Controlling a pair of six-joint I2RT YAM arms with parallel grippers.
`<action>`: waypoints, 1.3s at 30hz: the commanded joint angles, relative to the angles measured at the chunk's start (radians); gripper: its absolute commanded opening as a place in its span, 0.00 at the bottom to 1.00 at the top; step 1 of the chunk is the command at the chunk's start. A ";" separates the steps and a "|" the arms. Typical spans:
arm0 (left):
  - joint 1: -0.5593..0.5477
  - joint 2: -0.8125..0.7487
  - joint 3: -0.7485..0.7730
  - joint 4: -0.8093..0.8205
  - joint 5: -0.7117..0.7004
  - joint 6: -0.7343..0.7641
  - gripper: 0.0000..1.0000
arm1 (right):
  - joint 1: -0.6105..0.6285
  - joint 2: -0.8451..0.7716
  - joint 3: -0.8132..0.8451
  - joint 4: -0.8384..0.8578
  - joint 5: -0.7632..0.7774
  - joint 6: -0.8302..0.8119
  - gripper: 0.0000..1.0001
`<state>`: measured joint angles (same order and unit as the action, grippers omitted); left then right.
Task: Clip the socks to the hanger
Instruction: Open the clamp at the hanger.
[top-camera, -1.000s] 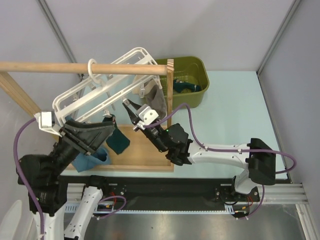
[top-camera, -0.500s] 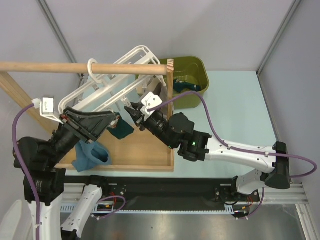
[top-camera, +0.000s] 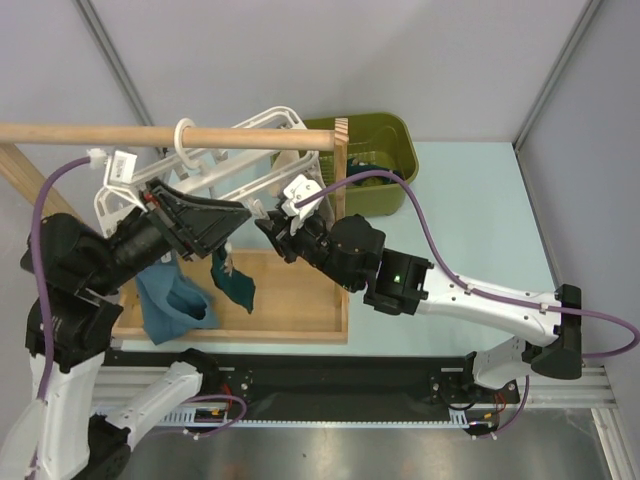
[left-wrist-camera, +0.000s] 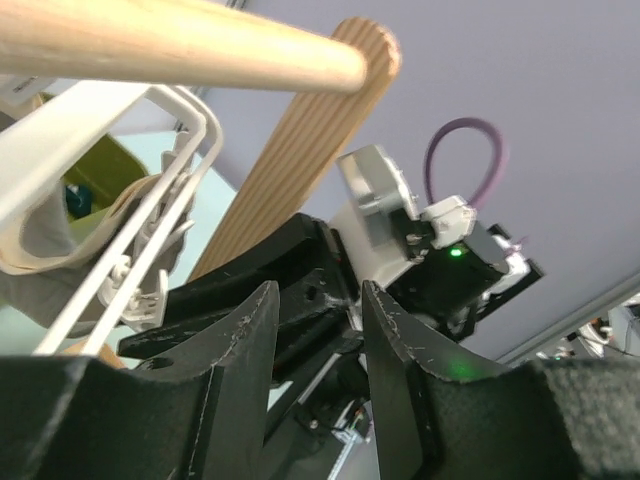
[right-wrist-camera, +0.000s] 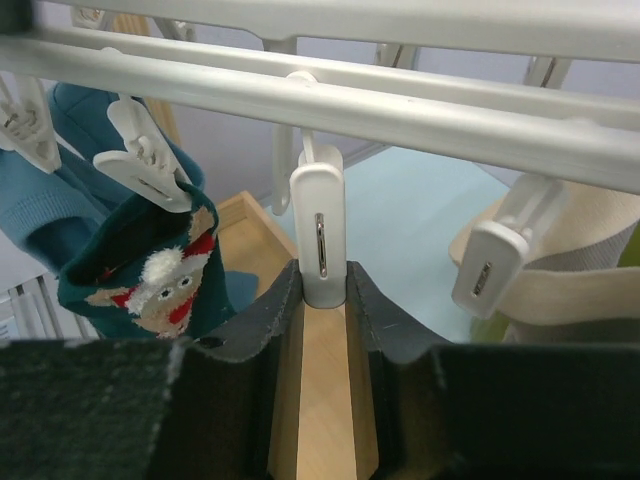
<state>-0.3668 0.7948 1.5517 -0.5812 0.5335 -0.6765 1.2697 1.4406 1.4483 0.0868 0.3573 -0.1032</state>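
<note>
Over the last second both arms have stayed up at the hanger (right-wrist-camera: 420, 130), which hangs by its ring from the wooden rod (top-camera: 90, 133) in the upper left of the top view. The left arm, already there a second ago, still reaches in under the rod.

The right gripper (right-wrist-camera: 322, 285) has closed its jaws on the foot of a white clip peg (right-wrist-camera: 322, 240) dangling from the middle bar.

In the left wrist view, the left gripper (left-wrist-camera: 318, 300) shows its jaws partly apart with nothing between them, only the right arm beyond.

The dark teal sock (right-wrist-camera: 140, 275) now hangs from the next peg to the left, with a lighter blue sock (right-wrist-camera: 40, 200) behind it. So I judge that one sock is hung and the next peg is being readied.

No brand or lettering is readable. The teal sock carries a red-and-white bearded-face patch.
</note>
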 joint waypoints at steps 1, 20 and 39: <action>-0.092 0.020 0.009 -0.062 -0.131 0.092 0.44 | -0.007 -0.023 0.041 -0.054 0.003 0.040 0.00; -0.218 -0.181 -0.416 0.251 -0.420 -0.008 0.67 | -0.058 0.043 0.237 -0.376 -0.113 0.253 0.00; -0.248 -0.146 -0.446 0.288 -0.518 -0.124 0.67 | 0.000 0.024 0.262 -0.475 -0.112 0.266 0.00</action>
<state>-0.6090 0.6453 1.1294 -0.3264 0.0540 -0.7547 1.2495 1.4883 1.7115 -0.3317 0.2539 0.1638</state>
